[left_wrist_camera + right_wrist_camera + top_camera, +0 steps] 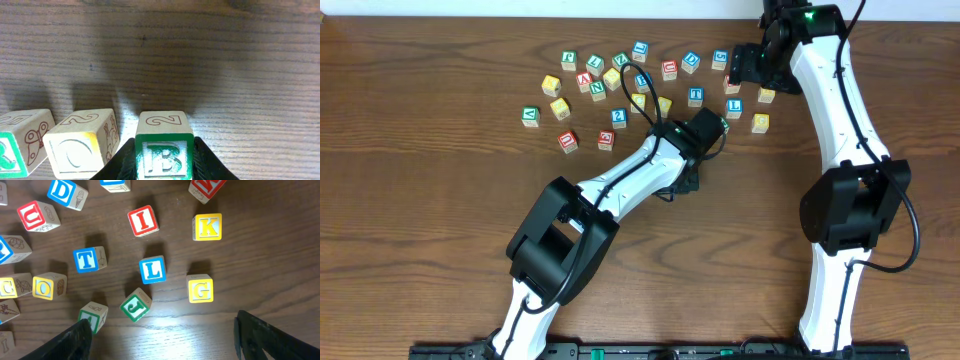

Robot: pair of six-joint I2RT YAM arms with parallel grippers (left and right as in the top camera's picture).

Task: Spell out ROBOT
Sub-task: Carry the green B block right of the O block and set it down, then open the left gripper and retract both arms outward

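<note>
Left claw [164, 169] is seen closed on the green-framed B cube [164, 134], its 2 dark fingers [122, 162] pressed against the cube's left and right faces. In the left wrist view a row is laid out, left to right. First comes the green-framed R cube [12, 147], partly cut off by the picture edge. Just beside it is a yellow-faced O cube [80, 147]. Last is the held B, set apart from the O by a narrow gap. Whether the B rests on the worktop [235, 65] cannot be told. Bare wood is shown ahead of and to the right of the B, so room for 2 more cubes is judged ample.

Right claw [165, 337] is held open above the loose cubes, with nothing between its fingers [70, 340]. Below it, left to right, are found the second yellow O cube [48, 287], the blue-framed T cube [89, 260], a green J [136, 305], a blue L [152, 270] and a yellow G [201, 290]. The O is crowded on its left by another cube; the T stands freer.

These cubes are judged light, rigid and sturdy, with smooth painted faces that may slip or twist if caught at a corner. 2 opposite flat faces, taken squarely, are advised.
</note>
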